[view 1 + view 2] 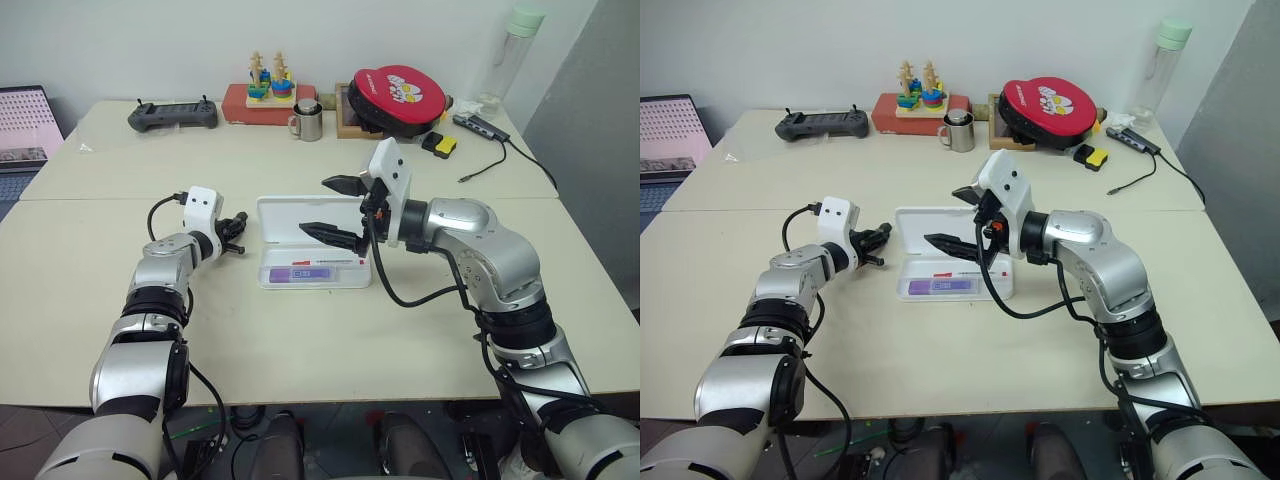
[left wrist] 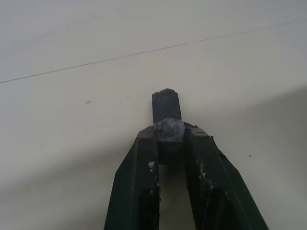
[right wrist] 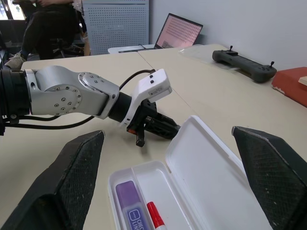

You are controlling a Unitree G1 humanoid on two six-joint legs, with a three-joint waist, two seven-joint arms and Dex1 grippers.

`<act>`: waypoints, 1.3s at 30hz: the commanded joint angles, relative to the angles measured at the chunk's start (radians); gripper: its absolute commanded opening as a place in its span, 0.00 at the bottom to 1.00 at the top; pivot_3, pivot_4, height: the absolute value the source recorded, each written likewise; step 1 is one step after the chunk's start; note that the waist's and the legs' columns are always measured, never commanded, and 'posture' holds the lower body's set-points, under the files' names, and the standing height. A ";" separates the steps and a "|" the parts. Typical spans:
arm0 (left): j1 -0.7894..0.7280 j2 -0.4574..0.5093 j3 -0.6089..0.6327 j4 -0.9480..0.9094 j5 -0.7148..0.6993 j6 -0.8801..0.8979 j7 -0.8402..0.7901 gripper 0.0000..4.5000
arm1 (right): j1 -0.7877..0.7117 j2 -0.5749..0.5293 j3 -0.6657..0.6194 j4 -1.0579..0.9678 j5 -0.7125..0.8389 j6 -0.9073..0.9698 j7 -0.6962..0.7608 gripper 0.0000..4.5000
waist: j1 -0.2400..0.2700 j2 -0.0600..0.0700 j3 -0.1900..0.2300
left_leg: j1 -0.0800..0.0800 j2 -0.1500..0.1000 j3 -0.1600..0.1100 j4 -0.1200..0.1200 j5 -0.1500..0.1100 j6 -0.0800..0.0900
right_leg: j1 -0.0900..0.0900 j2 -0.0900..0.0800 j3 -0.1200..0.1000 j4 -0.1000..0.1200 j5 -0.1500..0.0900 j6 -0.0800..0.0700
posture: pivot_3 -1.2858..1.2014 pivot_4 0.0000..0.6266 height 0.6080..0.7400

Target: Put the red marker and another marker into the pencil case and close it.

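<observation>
Here both markers lie in the open pencil case (image 1: 312, 245); left pincer (image 1: 238, 236), at nine o'clock, pinches a small black cap (image 2: 166, 106); right pincer (image 1: 338, 210) gapes wide above, ready to shut the lid.

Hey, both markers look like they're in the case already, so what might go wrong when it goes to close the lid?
1. The left end effector is shut on a small black piece beside the pencil case; it may drop the piece into the case.
2. The right end effector hangs open over the raised lid; a push off centre might slide the light case instead of shutting it.
3. The red marker lies beside the purple marker; a lifted end might jam the lid.
</observation>
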 commanded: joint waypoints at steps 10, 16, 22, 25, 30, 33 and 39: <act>0.162 -0.058 0.167 -0.831 -0.533 0.238 -0.248 0.09 | 0.071 -0.138 -0.129 -0.158 0.121 0.043 0.047 1.00 | 0.005 0.000 0.000 | -0.002 -0.001 0.001 -0.001 0.000 0.000 | 0.000 -0.001 0.000 -0.002 0.000 0.000 | 0.52 0.24 1.00; 0.257 0.028 -0.090 -1.031 -0.476 0.303 -0.449 0.09 | 0.175 -0.264 -0.160 -0.235 0.164 0.093 0.077 1.00 | 0.001 0.000 0.000 | 0.000 -0.001 0.002 -0.001 0.000 0.000 | 0.001 -0.001 0.000 -0.002 0.000 0.000 | 0.52 0.24 1.00; 0.206 0.042 -0.330 -0.900 -0.243 0.215 -0.502 0.09 | 0.299 -0.311 -0.146 -0.301 0.163 0.103 0.042 1.00 | 0.003 0.000 0.000 | 0.000 -0.001 0.002 0.001 0.001 0.001 | 0.002 -0.001 0.001 -0.002 -0.001 0.004 | 0.52 0.24 1.00; 0.194 0.005 -0.397 -0.794 -0.156 0.126 -0.512 0.09 | 0.341 -0.317 -0.154 -0.333 0.163 0.116 0.012 1.00 | 0.001 0.000 0.000 | 0.000 -0.001 0.004 0.001 0.001 0.001 | 0.001 -0.001 0.003 -0.003 -0.001 0.004 | 0.52 0.24 1.00; 0.154 -0.050 -0.470 -0.636 -0.050 0.011 -0.539 0.09 | 0.368 -0.314 -0.172 -0.385 0.178 0.142 -0.038 1.00 | 0.004 0.000 0.000 | -0.001 -0.001 0.003 0.000 0.001 0.001 | 0.000 -0.001 0.003 -0.003 0.000 0.001 | 0.52 0.24 1.00; 0.125 -0.078 -0.465 -0.557 -0.021 -0.040 -0.541 0.09 | 0.374 -0.313 -0.179 -0.396 0.178 0.150 -0.061 1.00 | 0.009 0.000 0.000 | -0.002 -0.001 0.003 0.000 0.001 0.001 | 0.000 -0.001 0.002 -0.003 -0.001 0.001 | 0.52 0.24 1.00; 0.097 -0.116 -0.450 -0.505 -0.014 -0.068 -0.564 0.09 | 0.378 -0.311 -0.179 -0.408 0.185 0.155 -0.084 1.00 | 0.009 0.000 0.000 | -0.002 -0.001 0.003 0.000 0.001 0.001 | 0.000 -0.001 0.002 -0.003 -0.002 0.004 | 0.52 0.24 1.00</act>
